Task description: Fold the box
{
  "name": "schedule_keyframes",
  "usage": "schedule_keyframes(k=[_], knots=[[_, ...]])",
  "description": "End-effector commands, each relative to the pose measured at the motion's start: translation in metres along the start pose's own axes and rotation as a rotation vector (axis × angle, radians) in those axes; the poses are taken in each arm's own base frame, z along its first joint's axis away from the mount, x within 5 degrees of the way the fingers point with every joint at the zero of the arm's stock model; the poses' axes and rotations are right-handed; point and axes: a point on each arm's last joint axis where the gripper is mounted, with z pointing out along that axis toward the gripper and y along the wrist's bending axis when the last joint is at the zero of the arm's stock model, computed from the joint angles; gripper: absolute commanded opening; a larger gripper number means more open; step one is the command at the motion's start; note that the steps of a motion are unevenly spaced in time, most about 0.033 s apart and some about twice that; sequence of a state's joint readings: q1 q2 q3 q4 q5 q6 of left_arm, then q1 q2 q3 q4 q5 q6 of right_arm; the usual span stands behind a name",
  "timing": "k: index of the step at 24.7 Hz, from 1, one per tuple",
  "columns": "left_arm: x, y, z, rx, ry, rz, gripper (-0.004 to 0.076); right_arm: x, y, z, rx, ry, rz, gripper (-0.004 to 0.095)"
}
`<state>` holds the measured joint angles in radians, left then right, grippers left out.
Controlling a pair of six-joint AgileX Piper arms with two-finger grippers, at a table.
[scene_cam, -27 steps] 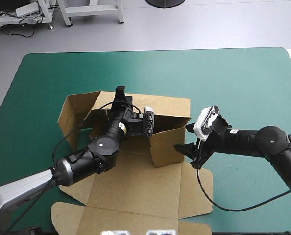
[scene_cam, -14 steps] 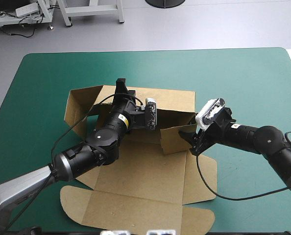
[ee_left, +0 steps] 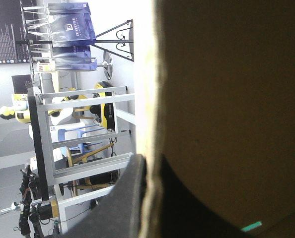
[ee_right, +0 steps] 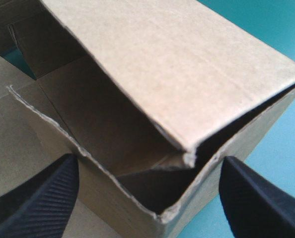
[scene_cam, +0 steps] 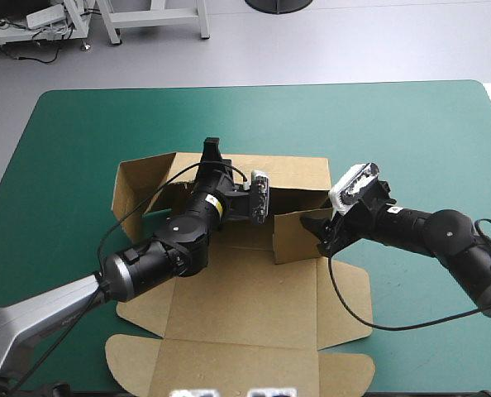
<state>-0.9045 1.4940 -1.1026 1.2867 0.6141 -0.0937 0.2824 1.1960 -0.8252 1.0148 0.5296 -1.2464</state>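
Brown box (scene_cam: 245, 306) partly raised at the middle of the teal-green cover (scene_cam: 394, 124).
Its far wall is clamped by the left gripper (scene_cam: 210, 151); the right gripper (scene_cam: 320, 236) is held spread, with the raised right-hand corner seen between its black fingers.

Left end effector (scene_cam: 211, 155) partly behind the box's (scene_cam: 299, 174) raised wall, inner finger shadowed.

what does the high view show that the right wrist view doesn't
only the high view: the left gripper pinching the box's far wall, and the flat lid panel near the robot. only the right wrist view: the dark hollow inside the corner, under a panel leaning inward, between the right gripper's open fingers. both: that raised right corner and the teal-green cover.
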Motion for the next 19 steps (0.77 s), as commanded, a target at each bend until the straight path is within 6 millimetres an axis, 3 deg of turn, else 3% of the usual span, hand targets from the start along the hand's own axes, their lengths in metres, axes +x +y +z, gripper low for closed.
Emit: schedule_keyframes(k=[1,8,11,19], knots=[[-0.0042,0.0165,-0.0111,-0.051,-0.051,-0.026,0.0008,-0.0138,-0.0025,-0.0080,0.044,-0.075,0.013,0.0719],[-0.0030,0.0169,-0.0111,-0.055,-0.038,-0.024,0.0008,-0.0144,-0.0089,-0.0061,0.102,-0.088,0.054,0.0679],[-0.0034,0.0168,-0.0111,-0.055,-0.042,-0.024,0.0008,-0.0142,-0.0091,-0.0057,0.101,-0.087,0.057,0.0519],[-0.0032,0.0168,-0.0111,-0.055,-0.040,-0.024,0.0008,-0.0133,-0.0062,-0.0054,0.070,-0.077,0.057,0.0312]])
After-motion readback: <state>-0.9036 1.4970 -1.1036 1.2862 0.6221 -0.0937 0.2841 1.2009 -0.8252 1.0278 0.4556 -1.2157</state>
